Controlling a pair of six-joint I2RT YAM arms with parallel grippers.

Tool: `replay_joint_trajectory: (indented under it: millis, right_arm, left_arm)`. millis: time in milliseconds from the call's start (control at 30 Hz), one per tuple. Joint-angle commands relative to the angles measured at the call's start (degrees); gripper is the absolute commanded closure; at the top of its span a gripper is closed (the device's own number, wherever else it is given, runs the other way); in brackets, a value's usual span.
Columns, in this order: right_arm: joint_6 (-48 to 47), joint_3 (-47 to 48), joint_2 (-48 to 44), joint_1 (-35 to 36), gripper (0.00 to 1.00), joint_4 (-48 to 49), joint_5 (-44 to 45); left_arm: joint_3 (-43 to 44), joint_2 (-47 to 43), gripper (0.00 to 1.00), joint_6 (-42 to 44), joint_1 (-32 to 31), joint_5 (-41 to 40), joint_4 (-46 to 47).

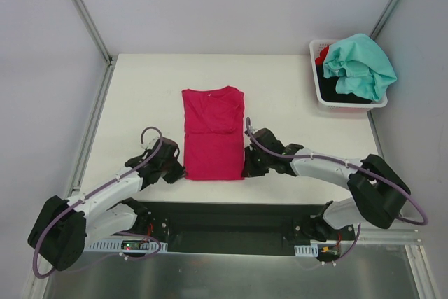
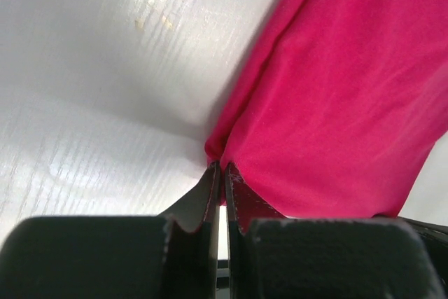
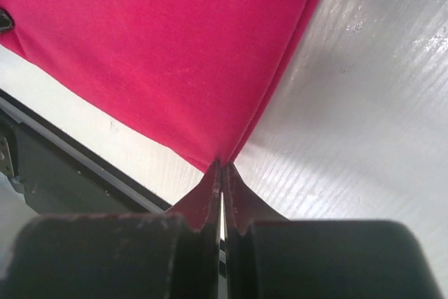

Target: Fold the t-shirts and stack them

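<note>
A magenta-pink t-shirt (image 1: 213, 133) lies folded into a long rectangle in the middle of the white table, collar end away from the arms. My left gripper (image 1: 180, 171) is shut on its near left corner; in the left wrist view the cloth (image 2: 336, 96) bunches into the closed left gripper's tips (image 2: 221, 167). My right gripper (image 1: 247, 169) is shut on the near right corner, with the cloth (image 3: 175, 54) pinched at the right gripper's tips (image 3: 221, 164). A teal-mint t-shirt (image 1: 360, 65) lies heaped on dark and red t-shirts in the basket at the back right.
The white plastic basket (image 1: 348, 103) stands at the table's back right corner. A black gap (image 1: 238, 218) runs along the table's near edge between the arm bases. Metal frame posts rise at the back left (image 1: 84, 12) and back right.
</note>
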Motion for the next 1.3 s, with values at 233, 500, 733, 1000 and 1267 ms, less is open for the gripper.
replay_joint_trajectory:
  millis: [233,500,733,1000,1267]
  right_arm:
    - [1.35,0.0,-8.91,3.56,1.0,-9.09,3.8]
    - [3.54,1.76,-17.34,7.77,1.0,-16.55,8.63]
    - [4.34,5.89,-24.29,10.59,1.0,-23.77,14.43]
    - [2.85,14.22,-27.29,12.7,1.0,-30.27,19.88]
    - [-2.6,25.74,-20.17,12.18,1.0,-33.53,21.47]
  left_arm:
    - [3.93,-9.41,1.0,-0.7,-3.12,0.46,-10.55]
    - [9.46,-13.37,1.0,-4.21,-9.62,-4.8,-18.46]
    - [16.67,-15.39,1.0,-6.68,-16.12,-10.78,-24.79]
    - [24.67,-13.9,1.0,-7.12,-21.84,-18.7,-30.15]
    - [34.42,-8.72,1.0,-2.73,-21.76,-25.29,-31.12]
